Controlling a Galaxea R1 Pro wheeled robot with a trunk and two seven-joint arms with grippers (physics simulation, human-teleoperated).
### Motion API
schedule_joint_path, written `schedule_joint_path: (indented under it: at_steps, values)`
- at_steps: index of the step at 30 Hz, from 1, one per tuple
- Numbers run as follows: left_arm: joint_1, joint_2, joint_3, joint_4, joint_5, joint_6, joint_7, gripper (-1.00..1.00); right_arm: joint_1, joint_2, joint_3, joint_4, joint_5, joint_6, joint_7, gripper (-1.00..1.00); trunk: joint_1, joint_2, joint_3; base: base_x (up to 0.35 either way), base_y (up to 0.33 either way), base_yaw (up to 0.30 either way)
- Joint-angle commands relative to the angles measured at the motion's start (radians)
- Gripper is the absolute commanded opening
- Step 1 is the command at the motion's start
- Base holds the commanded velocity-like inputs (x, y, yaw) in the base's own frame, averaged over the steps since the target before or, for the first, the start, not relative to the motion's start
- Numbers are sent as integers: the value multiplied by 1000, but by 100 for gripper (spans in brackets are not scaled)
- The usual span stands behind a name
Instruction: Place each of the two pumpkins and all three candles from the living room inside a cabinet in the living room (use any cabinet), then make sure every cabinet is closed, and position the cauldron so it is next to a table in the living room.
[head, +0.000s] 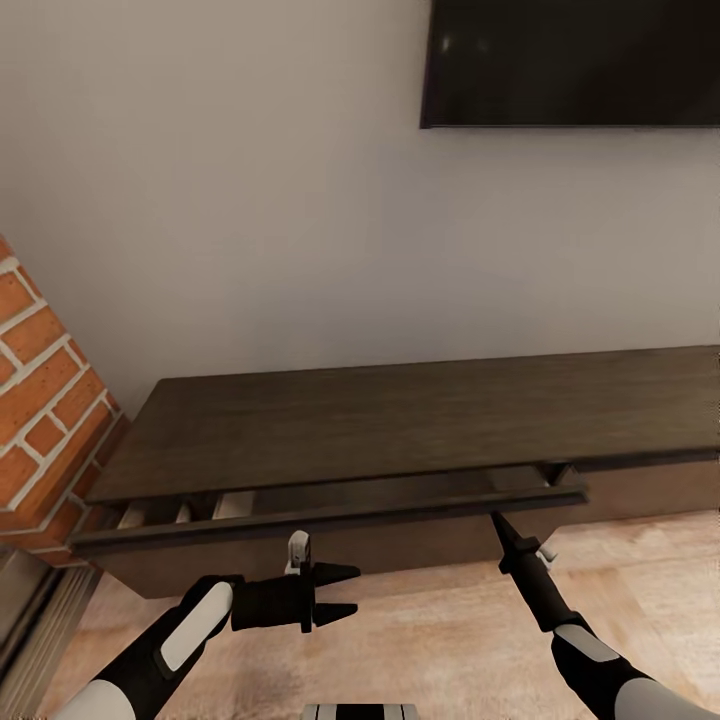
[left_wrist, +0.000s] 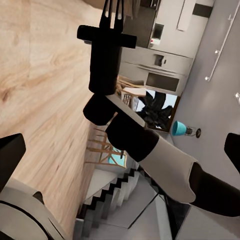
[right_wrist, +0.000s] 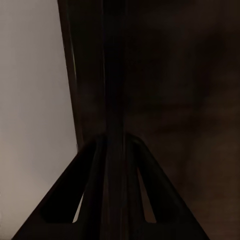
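1. You are facing the cabinet (head: 400, 420), the long, low dark-brown unit standing against the pale wall, with a brick column (head: 45, 400) at its left end and a dark screen (head: 570, 60) mounted on the wall above its right part.
2. The cabinet's upper front (head: 330, 515) stands slightly out from the body, leaving a narrow gap along the top; pale interior shows through that gap near the left end.
3. Your right gripper (head: 497, 520) reaches up to the right part of that front panel, its tip touching the lower edge. In the right wrist view the jaws sit close on either side of a dark vertical edge (right_wrist: 114, 75), apparently clamped on the panel.
4. Your left gripper (head: 345, 591) hovers in front of the cabinet's lower face, pointing toward your right arm, near the panel but apart from it. Its jaws are spread and hold nothing.
5. The left wrist view looks across the wooden floor (left_wrist: 45, 90) at your right arm (left_wrist: 150, 145).
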Motion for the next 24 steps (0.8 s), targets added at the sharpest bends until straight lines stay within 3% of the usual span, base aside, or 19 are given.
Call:
schedule_joint_path:
  at_steps: [1,2,13,24]
  values:
    - [-1,1,-3,0,3,3,-2,100,-1,-1,0,0,-15,15,9,-100,0,0,-1,-123,0,0]
    - [-1,0,-3,0,3,3,-2,100,-1,0,-8,0,-15,15,36,-100,0,0,-1,-100,0,0]
    - [-1,1,-3,0,3,2,-2,100,-1,-1,-8,0,-15,15,37,-100,0,0,-1,-14,0,0]
    - [-1,1,-3,0,2,3,-3,100,-1,-1,-8,1,-14,14,37,-100,0,0,-1,-126,0,0]
